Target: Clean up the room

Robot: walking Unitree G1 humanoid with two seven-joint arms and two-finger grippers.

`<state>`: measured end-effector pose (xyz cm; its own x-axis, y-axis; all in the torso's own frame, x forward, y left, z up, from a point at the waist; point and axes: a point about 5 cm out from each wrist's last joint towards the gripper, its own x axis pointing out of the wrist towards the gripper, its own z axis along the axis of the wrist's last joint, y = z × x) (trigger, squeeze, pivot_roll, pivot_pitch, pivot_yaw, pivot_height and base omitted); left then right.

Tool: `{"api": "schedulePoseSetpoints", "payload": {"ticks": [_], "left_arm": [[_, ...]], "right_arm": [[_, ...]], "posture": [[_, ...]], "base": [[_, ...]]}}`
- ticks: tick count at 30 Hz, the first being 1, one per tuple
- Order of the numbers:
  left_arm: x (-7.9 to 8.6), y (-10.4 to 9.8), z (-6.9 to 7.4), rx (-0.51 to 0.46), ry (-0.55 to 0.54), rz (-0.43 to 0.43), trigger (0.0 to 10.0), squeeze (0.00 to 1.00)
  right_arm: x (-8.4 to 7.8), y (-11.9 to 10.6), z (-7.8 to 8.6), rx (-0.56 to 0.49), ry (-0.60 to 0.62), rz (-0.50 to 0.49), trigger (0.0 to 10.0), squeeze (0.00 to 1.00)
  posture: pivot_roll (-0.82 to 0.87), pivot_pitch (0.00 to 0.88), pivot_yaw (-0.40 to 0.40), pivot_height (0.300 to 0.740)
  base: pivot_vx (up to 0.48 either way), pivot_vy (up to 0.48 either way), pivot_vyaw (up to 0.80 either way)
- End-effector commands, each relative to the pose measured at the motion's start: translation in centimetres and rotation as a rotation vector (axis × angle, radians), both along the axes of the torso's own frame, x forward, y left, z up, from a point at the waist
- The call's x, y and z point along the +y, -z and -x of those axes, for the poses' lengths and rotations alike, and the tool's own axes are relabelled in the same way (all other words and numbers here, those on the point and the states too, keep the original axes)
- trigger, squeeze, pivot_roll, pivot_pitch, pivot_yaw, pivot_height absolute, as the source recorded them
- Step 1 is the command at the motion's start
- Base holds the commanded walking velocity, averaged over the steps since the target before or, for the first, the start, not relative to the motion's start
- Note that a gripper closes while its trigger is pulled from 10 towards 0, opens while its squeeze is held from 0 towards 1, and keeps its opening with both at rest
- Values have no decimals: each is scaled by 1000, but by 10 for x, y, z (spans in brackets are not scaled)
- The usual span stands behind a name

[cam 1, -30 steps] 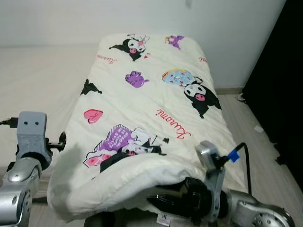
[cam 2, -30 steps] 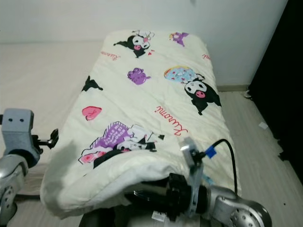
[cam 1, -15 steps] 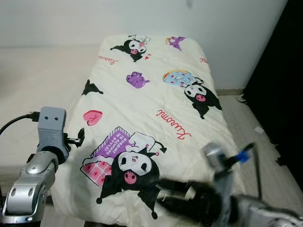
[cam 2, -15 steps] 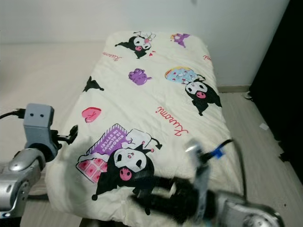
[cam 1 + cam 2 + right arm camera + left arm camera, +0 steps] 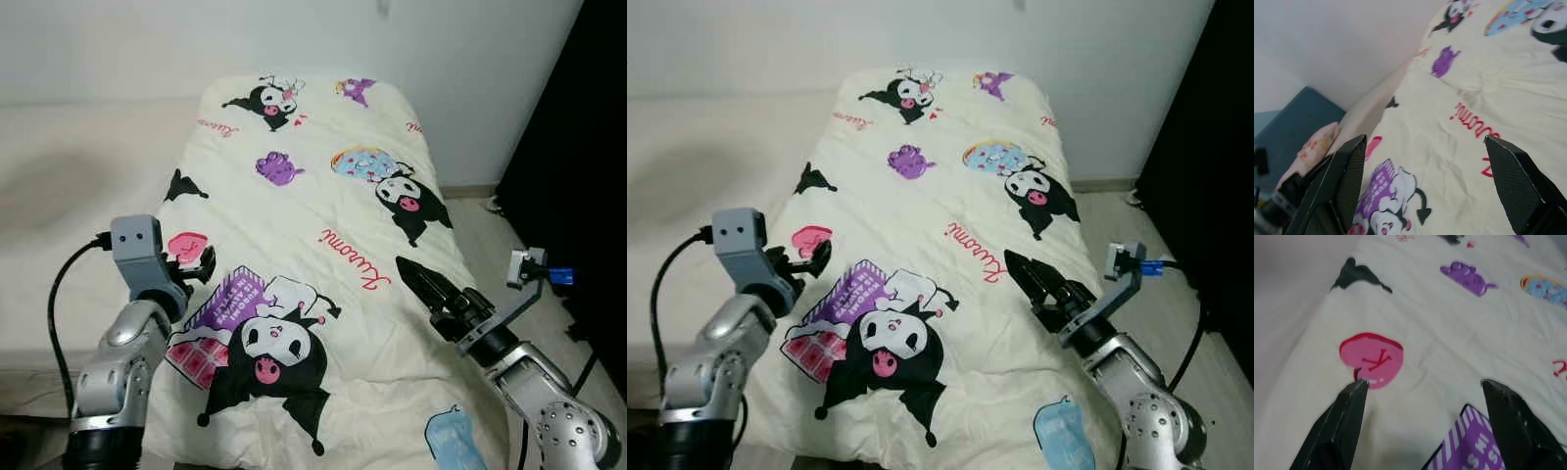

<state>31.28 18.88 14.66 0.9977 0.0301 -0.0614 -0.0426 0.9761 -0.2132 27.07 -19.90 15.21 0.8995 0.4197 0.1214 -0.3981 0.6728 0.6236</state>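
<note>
On the bed, the cream blanket [image 5: 313, 235] with cartoon prints lies spread flat, its long axis running away from the robot toward the wall [image 5: 294, 39]; its near end hangs close to the robot's body, between the two arms.

Both grippers hover over the near half of the blanket; the left gripper [image 5: 196, 264] is beside the pink heart print [image 5: 186, 245] at the blanket's left edge, and the right gripper [image 5: 423, 282] is near the red script print [image 5: 355, 257], toward the right edge. Seen from each wrist, the black fingers [image 5: 1347, 416] stand wide apart with only fabric between them, so both grippers are open and hold nothing; the right fingers [image 5: 1347, 171] point along the blanket toward the far end.

My judgement: the blanket lies just below and ahead of both grippers, each about equally near to its own side edge; a smoothing or folding move would go along the long axis, both arms together.
</note>
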Motion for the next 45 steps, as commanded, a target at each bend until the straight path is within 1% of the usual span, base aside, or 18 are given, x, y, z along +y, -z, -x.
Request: {"api": "schedulePoseSetpoints", "payload": {"ticks": [1, 3, 4, 8, 10, 11, 14, 15, 17, 22, 29, 35, 39, 45], "left_arm": [[-5, 15, 0, 48, 10, -2, 10000, 0], [-7, 22, -2, 60, 15, 9, 10000, 0], [-7, 22, -2, 60, 15, 9, 10000, 0], [-10, 35, -5, 86, 19, 20, 10000, 0], [-10, 37, -5, 89, 19, 18, 10000, 0], [-11, 38, -6, 88, 21, 27, 10000, 0], [-11, 38, -6, 86, 22, 30, 10000, 0], [-12, 46, -7, 101, 26, 18, 10000, 0], [-12, 48, -7, 108, 27, 13, 10000, 0], [-12, 51, -7, 106, 26, 15, 10000, 0], [-10, 51, -8, 80, 29, 13, 10000, 0], [-10, 53, -7, 83, 32, 6, 10000, 0], [-10, 58, -7, 94, 42, -18, 10000, 0], [-10, 61, -8, 100, 42, -26, 10000, 0]], "right_arm": [[4, 7, -3, 30, 10, 14, 10000, 0], [4, 12, -5, 38, 24, 19, 10000, 0], [4, 12, -5, 38, 24, 19, 10000, 0], [4, 21, -7, 51, 46, 50, 10000, 0], [3, 22, -7, 52, 48, 53, 10000, 0], [3, 23, -6, 53, 49, 62, 10000, 0], [3, 23, -6, 52, 49, 65, 10000, 0], [3, 27, -6, 59, 52, 77, 10000, 0], [4, 29, -6, 61, 52, 79, 10000, 0], [5, 31, -6, 61, 49, 86, 10000, 0], [9, 33, -5, 61, 29, 98, 10000, 0], [9, 34, -5, 60, 28, 102, 10000, 0], [9, 37, -6, 68, 33, 111, 10000, 0], [8, 40, -8, 76, 38, 116, 10000, 0]], "posture": [[-107, 95, 60, 560], [-112, 91, 60, 569], [-112, 91, 60, 569], [-120, 84, 62, 587], [-120, 84, 62, 592], [-122, 82, 62, 601], [-122, 82, 62, 606], [-124, 79, 63, 615], [-124, 79, 63, 619], [-125, 79, 61, 633], [-123, 82, 59, 655], [-123, 81, 61, 669], [-120, 75, 58, 687], [-119, 69, 56, 710]], "base": [[0, 0, 0], [0, 0, 0], [0, 0, 0], [0, 0, 0], [0, 0, 0], [0, 0, 0], [0, 0, 0], [-251, 0, 0], [-338, 0, 0], [-469, 0, 0], [0, 0, 0], [0, 0, 0], [0, 0, 0], [0, 0, 0]]}}
